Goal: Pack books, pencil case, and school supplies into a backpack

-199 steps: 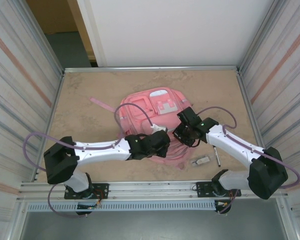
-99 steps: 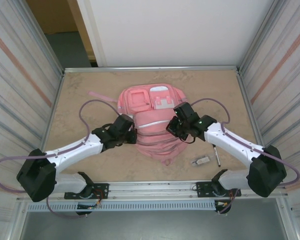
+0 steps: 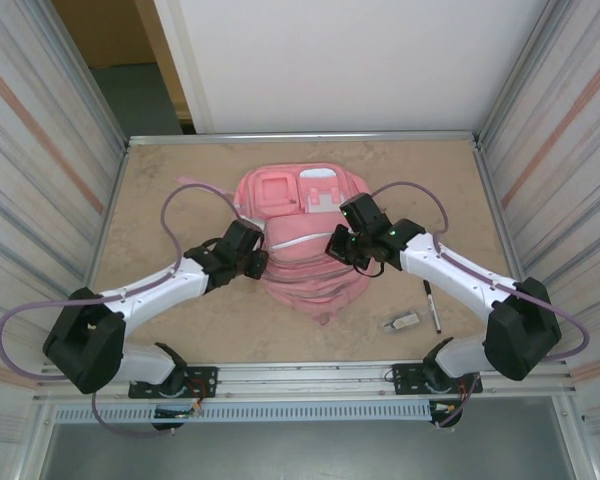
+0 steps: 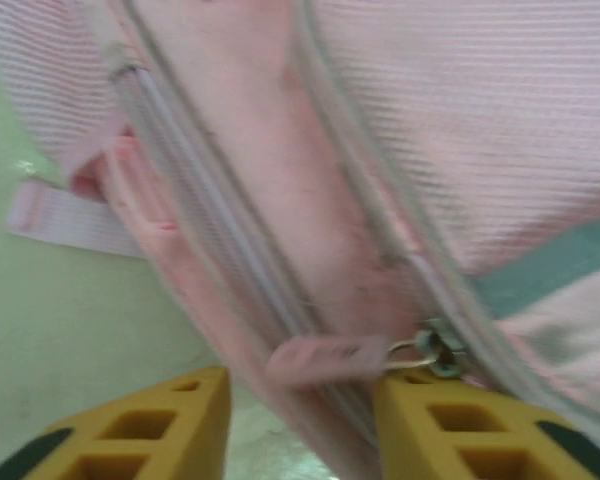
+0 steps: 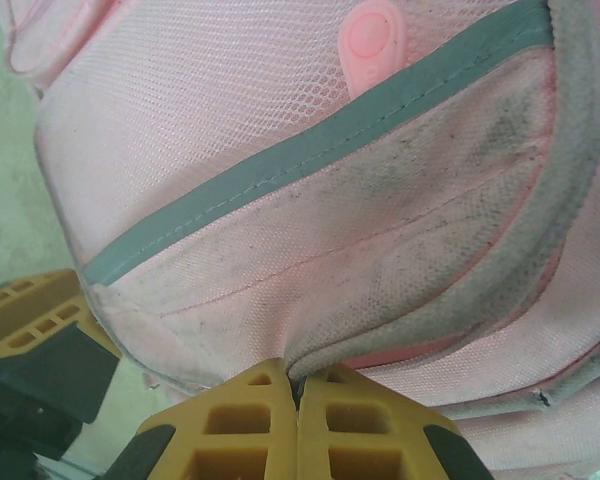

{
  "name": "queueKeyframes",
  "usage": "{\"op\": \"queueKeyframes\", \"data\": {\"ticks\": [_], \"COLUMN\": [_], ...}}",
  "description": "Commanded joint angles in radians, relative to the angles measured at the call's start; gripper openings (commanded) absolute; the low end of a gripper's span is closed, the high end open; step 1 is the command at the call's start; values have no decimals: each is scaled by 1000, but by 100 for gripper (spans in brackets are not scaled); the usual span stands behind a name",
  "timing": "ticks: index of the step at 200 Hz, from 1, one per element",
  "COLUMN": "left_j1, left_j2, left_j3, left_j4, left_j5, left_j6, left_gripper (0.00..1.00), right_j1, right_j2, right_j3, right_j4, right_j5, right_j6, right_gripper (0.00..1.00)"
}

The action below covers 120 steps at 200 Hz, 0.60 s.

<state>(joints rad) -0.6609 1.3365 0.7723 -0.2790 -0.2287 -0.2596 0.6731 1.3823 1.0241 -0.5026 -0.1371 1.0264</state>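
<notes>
Backpack [image 3: 300, 268]: pink mesh weave, teal piping [image 5: 310, 150], seemingly soiled.

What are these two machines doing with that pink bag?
Two robot arms are working on a large pink fabric backpack on the table. The right gripper is shut, pinching a fold of its fabric. The left gripper is open at the bag's left side, a pink zipper pull just ahead of it. A slim black pen and a small clear-and-grey oblong item lie unpacked nearby.
</notes>
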Motion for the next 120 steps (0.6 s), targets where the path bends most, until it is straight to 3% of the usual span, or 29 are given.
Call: {"op": "queueKeyframes", "data": {"ticks": [1, 22, 45, 62, 93, 120], "left_j1": [10, 10, -4, -2, 1, 1], "left_j2": [-55, -169, -392, -586, -864, -898], "left_j3": [2, 6, -62, -130, -229, -210], "left_j4": [-2, -78, -93, -116, -143, -213], "left_j5": [-72, 1, 66, 68, 158, 235], "left_j6": [-1, -20, -38, -82, -126, -173], "left_gripper": [48, 54, 62, 81, 80, 82], "right_j1": [7, 29, 79, 72, 64, 69], "right_j2": [-5, 5, 7, 7, 59, 120], "right_j3": [29, 55, 85, 67, 75, 91], "right_j4": [-12, 16, 32, 105, 168, 207], "right_j5": [-74, -135, -83, -128, -226, -328], "right_j6": [-105, -213, -338, -360, -400, -442], "right_gripper": [0, 0, 0, 0, 0, 0]}}
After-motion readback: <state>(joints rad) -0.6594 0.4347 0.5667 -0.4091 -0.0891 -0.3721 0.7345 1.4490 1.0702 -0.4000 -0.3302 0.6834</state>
